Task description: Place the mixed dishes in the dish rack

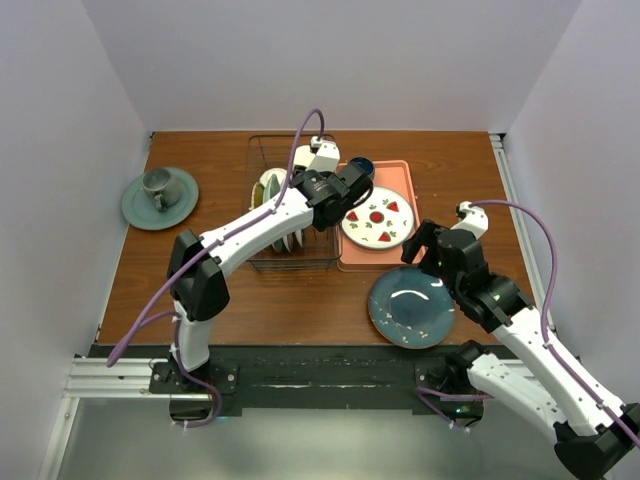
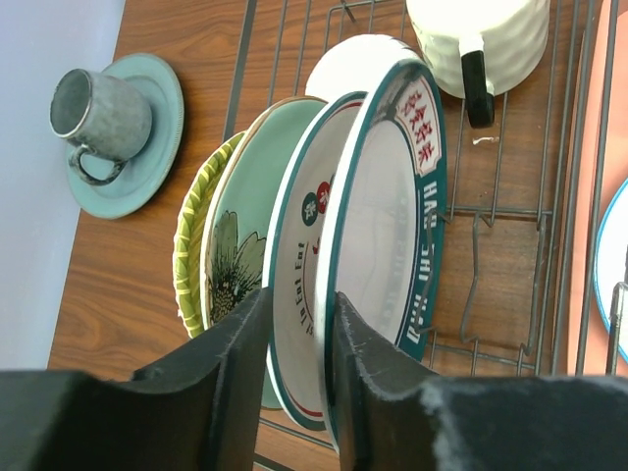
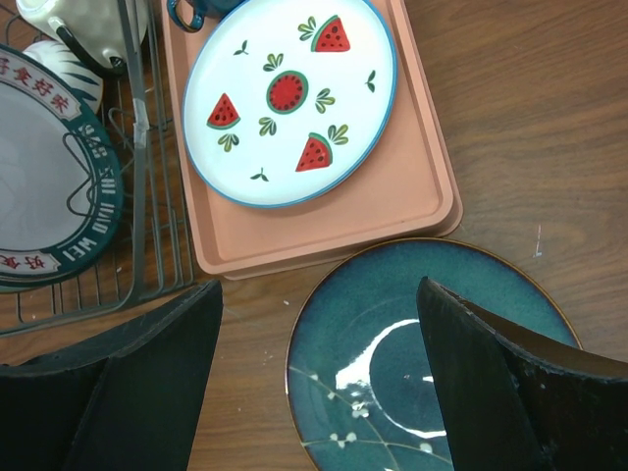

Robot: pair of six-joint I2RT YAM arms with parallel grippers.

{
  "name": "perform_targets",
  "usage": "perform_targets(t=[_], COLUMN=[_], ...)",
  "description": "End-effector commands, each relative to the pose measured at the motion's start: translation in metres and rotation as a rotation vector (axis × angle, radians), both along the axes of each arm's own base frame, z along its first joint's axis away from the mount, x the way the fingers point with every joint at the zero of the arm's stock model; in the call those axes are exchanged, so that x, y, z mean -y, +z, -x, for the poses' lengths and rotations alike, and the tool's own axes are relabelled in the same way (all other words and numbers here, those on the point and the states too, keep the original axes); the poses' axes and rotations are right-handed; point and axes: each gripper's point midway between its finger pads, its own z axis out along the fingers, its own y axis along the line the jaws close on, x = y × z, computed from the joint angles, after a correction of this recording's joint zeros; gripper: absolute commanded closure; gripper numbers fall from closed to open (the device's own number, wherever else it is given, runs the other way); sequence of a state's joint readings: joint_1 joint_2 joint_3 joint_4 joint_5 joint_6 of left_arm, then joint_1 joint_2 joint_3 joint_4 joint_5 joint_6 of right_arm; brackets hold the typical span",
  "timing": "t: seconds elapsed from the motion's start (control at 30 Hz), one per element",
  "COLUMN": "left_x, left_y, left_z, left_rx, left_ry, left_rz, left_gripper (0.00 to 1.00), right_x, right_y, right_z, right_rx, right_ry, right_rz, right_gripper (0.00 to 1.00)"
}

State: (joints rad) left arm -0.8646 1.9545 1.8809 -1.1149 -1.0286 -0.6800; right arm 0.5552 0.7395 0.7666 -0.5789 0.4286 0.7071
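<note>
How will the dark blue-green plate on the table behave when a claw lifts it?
The plate looks glazed and shiny, so probably slippery. It lies flat on the table, so its rim may be hard to grip.

Plates (image 2: 373, 226) crowd the dish rack (image 2: 545, 196); right seems free.

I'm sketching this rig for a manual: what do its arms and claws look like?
The left arm and right arm have white shells with black joints. A purple cable loops along each. The left claw and right claw each have two flat, matte black fingers tapering to the tips.
</note>
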Motion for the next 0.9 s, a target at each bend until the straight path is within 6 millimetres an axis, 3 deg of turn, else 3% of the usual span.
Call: perform_targets(t=[0.0,0.3,0.87], left_x=[-0.006,-0.004,0.001], left_y=[-0.001,0.019,0.066], left_z=[0.002,0.003,0.021], left_rx=[0.005,0.038,0.097], left_ry=[0.021,0.001,-0.103], left_rz=[-0.006,0.029,0.187], left_gripper=[0.62,0.53,0.25], right_x=[0.002,0.001,-0.001], right_y=[0.007,0.006,0.006], right_z=[-0.005,-0.005,-0.005], right_rx=[0.037,0.033,0.028], right_ry=[-0.028,-0.027,-0.018], right_rz=[-0.016,-0.019,-0.019], right_gripper=[0.16,0.16,0.15])
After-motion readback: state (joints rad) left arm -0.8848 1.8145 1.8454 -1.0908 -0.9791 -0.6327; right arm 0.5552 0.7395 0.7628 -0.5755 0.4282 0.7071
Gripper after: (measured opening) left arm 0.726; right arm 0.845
